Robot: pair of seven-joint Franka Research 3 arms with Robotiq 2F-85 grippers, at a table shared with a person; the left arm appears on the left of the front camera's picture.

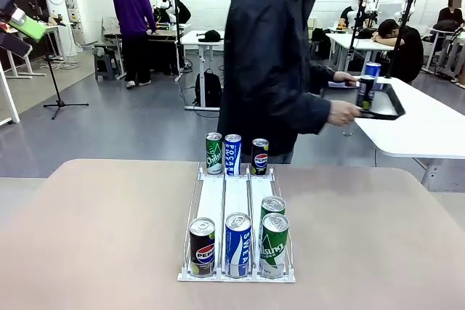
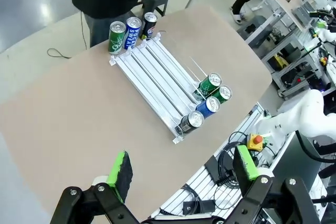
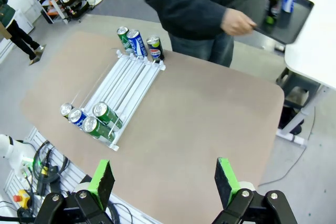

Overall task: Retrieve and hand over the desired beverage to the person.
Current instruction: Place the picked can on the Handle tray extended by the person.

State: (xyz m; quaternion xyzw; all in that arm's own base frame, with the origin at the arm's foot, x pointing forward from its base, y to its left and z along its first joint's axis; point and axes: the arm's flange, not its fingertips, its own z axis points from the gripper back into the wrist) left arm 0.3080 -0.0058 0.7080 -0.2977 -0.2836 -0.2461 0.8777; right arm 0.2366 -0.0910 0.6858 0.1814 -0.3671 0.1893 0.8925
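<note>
A white railed rack [image 1: 236, 194] lies along the middle of the tan table. At its near end stand a black Pepsi can [image 1: 202, 246], a blue Pocari can [image 1: 237, 243] and two green cans [image 1: 274, 245]. A green can [image 1: 213, 153], a blue Pocari can [image 1: 232, 154] and a black Pepsi can [image 1: 260, 156] stand at its far end. The person [image 1: 269, 56] in a dark jacket stands behind the rack, turned to the right. My left gripper [image 2: 182, 169] hangs open and empty high above the table's near edge. My right gripper [image 3: 164, 177] is likewise open and empty.
The person's hand [image 1: 343, 112] holds a black tray [image 1: 385, 103] with two cans in the air by a white side table [image 1: 429, 132] at the right. Bare tan tabletop [image 1: 109, 237] stretches on both sides of the rack. Cables and an emergency stop button [image 2: 255, 141] lie below the table's near edge.
</note>
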